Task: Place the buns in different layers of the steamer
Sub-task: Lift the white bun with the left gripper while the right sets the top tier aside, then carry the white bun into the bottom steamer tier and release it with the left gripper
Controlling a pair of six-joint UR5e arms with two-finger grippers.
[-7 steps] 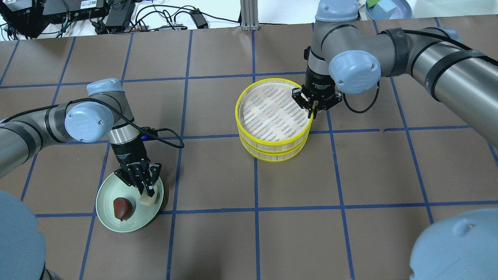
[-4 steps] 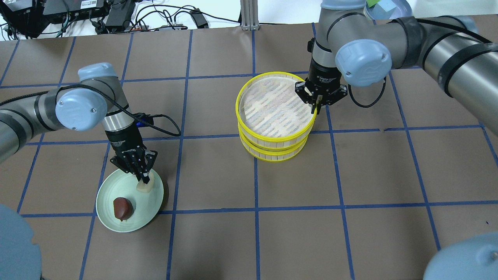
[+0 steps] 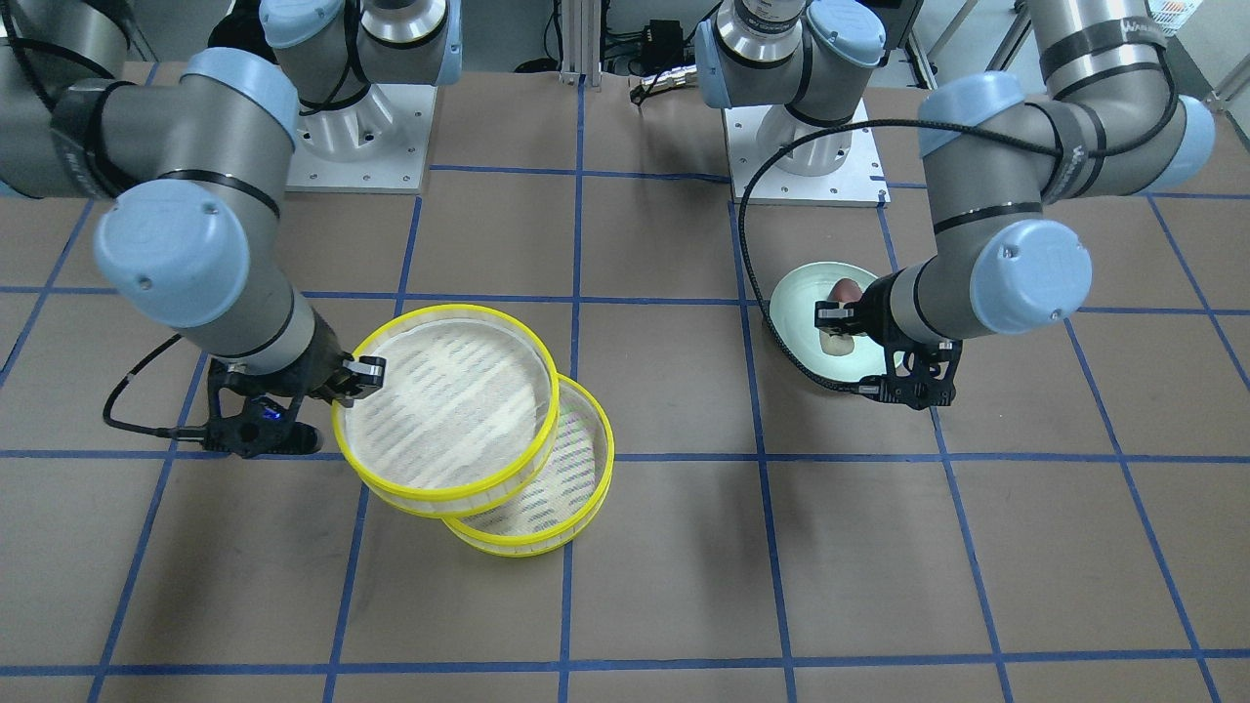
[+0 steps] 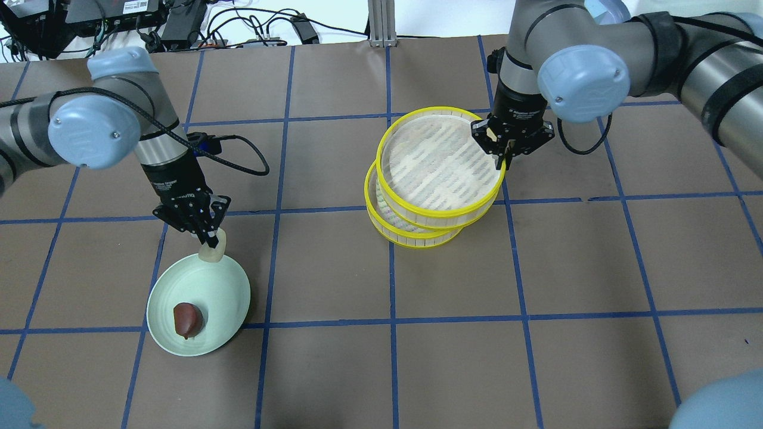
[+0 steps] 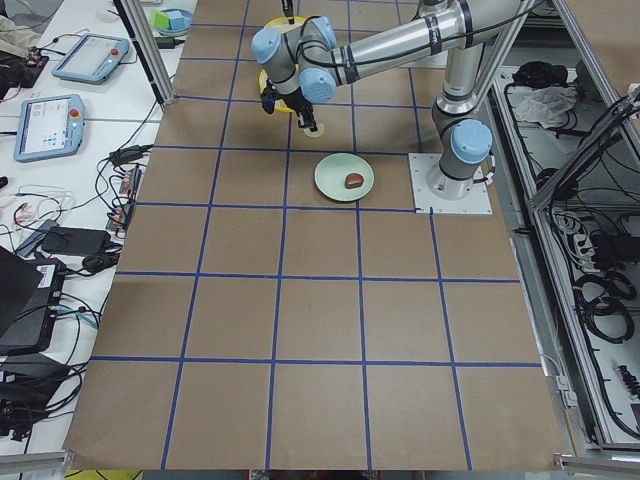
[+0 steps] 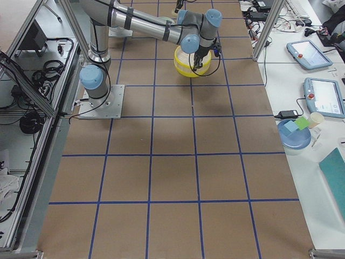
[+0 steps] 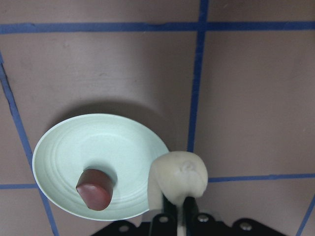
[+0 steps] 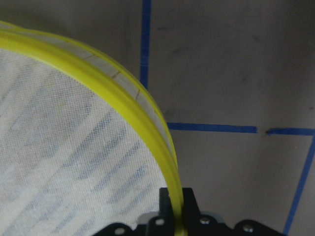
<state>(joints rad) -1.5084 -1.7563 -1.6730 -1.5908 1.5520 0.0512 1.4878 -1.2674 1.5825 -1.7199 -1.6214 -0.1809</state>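
Note:
My left gripper [image 4: 211, 239] is shut on the cream-white bun [image 4: 213, 249] and holds it in the air over the far edge of the pale green plate [image 4: 223, 285]; the bun also shows in the left wrist view [image 7: 177, 182]. The chocolate brown bun [image 4: 186, 319] lies on the plate and also shows in the left wrist view [image 7: 95, 189]. My right gripper [image 4: 505, 157] is shut on the rim of the steamer's upper tray [image 4: 440, 161], lifted and shifted off the lower tray [image 4: 411, 235]. In the front view the upper tray [image 3: 444, 420] overhangs the lower tray [image 3: 547, 503].
Brown table with blue tape grid. Cables and electronics [image 4: 149, 24] lie along the far edge. The arm bases [image 3: 361, 127] stand at the robot side. The left arm's black cable [image 4: 244, 158] hangs beside the wrist.
My left gripper lifted the cream-white bun off the plate and moved away from the robot. My right gripper raised the upper tray and shifted it right, off the lower tray.

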